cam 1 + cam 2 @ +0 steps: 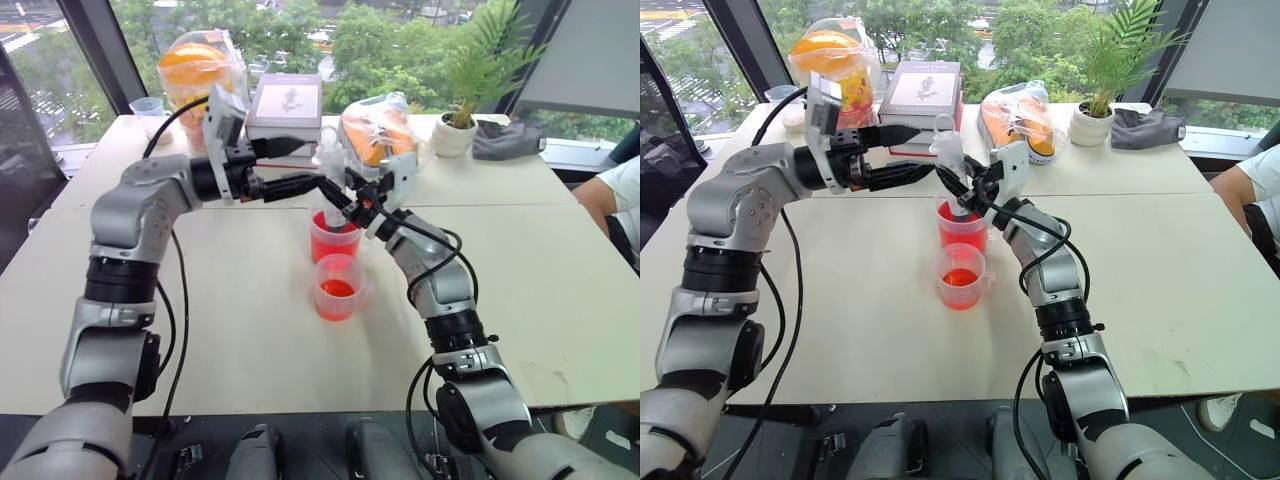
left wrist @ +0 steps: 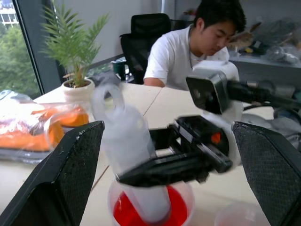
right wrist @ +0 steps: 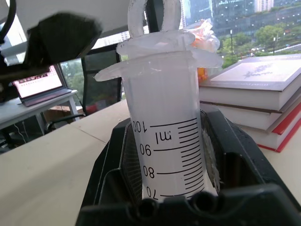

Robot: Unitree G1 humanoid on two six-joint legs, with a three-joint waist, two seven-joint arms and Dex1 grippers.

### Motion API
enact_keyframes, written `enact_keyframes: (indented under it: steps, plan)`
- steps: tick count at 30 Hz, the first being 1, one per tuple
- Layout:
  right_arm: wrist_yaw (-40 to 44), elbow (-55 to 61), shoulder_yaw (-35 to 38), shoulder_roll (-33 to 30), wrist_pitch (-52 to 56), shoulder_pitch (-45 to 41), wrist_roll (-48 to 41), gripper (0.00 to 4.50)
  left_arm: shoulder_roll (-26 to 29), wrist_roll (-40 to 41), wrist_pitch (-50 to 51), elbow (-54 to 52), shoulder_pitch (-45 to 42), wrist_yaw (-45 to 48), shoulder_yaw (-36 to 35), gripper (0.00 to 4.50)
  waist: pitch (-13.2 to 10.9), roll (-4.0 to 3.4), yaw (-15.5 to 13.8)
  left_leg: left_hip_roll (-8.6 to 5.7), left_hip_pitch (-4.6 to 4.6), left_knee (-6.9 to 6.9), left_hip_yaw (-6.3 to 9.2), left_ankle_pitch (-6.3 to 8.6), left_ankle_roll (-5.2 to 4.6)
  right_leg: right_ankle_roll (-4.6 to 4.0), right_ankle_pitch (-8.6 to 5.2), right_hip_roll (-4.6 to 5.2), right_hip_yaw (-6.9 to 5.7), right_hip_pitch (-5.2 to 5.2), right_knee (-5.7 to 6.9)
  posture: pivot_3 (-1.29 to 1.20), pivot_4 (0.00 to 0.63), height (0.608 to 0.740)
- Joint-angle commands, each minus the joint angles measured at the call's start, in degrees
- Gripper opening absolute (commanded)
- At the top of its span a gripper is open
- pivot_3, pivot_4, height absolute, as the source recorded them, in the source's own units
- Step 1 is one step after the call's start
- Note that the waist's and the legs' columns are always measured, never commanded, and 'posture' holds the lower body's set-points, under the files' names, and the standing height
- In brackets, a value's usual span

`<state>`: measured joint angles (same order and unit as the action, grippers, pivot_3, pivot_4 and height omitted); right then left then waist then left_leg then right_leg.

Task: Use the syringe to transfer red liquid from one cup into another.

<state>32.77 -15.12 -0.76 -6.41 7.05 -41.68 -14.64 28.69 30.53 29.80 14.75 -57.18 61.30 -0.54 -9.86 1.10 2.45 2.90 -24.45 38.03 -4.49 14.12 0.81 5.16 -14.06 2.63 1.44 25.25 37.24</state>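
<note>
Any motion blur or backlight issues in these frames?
Left wrist view: syringe smeared by blur, right gripper softer too. Right wrist view: syringe scale crisp, books behind slightly soft. Head views: bright windows behind, table evenly lit, cups sharp.

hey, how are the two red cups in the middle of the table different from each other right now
The farther cup has the syringe standing in it, tip down; the nearer cup has no syringe in it. The farther cup looks wider and taller, the nearer one smaller. The right gripper, shut on the syringe, is above the farther cup; nothing is above the nearer cup. Both are clear plastic, upright, and hold red liquid.
</note>
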Motion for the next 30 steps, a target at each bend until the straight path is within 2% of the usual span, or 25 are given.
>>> enact_keyframes:
  steps: [1, 11, 14, 20, 22, 30]
  plan:
    - [-0.3, 2.4, -0.1, 0.2, -1.1, -0.2, 0.0, 1.38, -1.2, -1.8, -3.5, 3.2, -3.8, 0.8, 0.1, 4.5, 0.0, 0.0, 0.0, 0.0, 0.0, 0.0, 0.0, 0.0, 0.0, 0.0, 0.0, 0.0, 0.0, 0.0, 0.0, 0.0, 0.15, 0.74]
    - [-0.2, 4.4, -1.2, -0.6, -0.6, 0.6, 0.2, 1.38, -4.7, -3.9, -6.7, 12.8, -7.9, 2.2, -0.9, 4.5, 0.0, 0.0, 0.0, 0.0, 0.0, 0.01, 0.01, 0.0, 0.0, 0.0, 0.0, -0.01, 0.0, 0.0, 0.01, 0.0, 0.15, 0.74]
    - [-0.1, 5.2, -1.4, -0.6, -0.2, 0.6, 0.2, 1.38, -5.0, -4.3, -7.4, 14.9, -8.5, 2.9, -1.2, 3.67, 0.0, 0.0, 0.0, 0.0, 0.0, 0.0, 0.02, 0.0, 0.0, 0.0, 0.0, -0.01, 0.0, 0.01, 0.01, 0.0, 0.15, 0.74]
    - [0.2, 6.0, -1.6, -0.8, 0.2, 0.6, 0.0, 1.38, -5.7, -4.5, -8.0, 16.3, -9.1, 3.3, -1.4, 0.74, 0.0, 0.0, 0.0, 0.0, 0.0, 0.0, 0.01, 0.0, 0.0, 0.0, 0.0, -0.01, 0.0, 0.01, 0.01, 0.0, 0.15, 0.74]
    - [0.4, 6.1, -1.7, -0.8, 0.4, 0.7, 0.0, 1.38, -5.9, -4.6, -8.0, 16.6, -9.4, 3.4, -1.6, 0.08, 0.0, 0.0, 0.0, 0.0, 0.0, 0.0, 0.01, 0.0, 0.0, 0.01, 0.0, -0.01, 0.0, 0.01, 0.01, 0.0, 0.15, 0.74]
    - [1.5, 6.7, -2.6, -1.1, 2.4, 2.1, -0.3, 1.38, -5.8, -4.4, -8.3, 16.7, -11.9, 3.0, -2.9, 0.08, 0.0, 0.0, 0.0, 0.0, -0.01, 0.0, 0.02, 0.0, 0.0, 0.01, 0.0, -0.01, 0.0, 0.01, 0.01, 0.0, 0.15, 0.74]
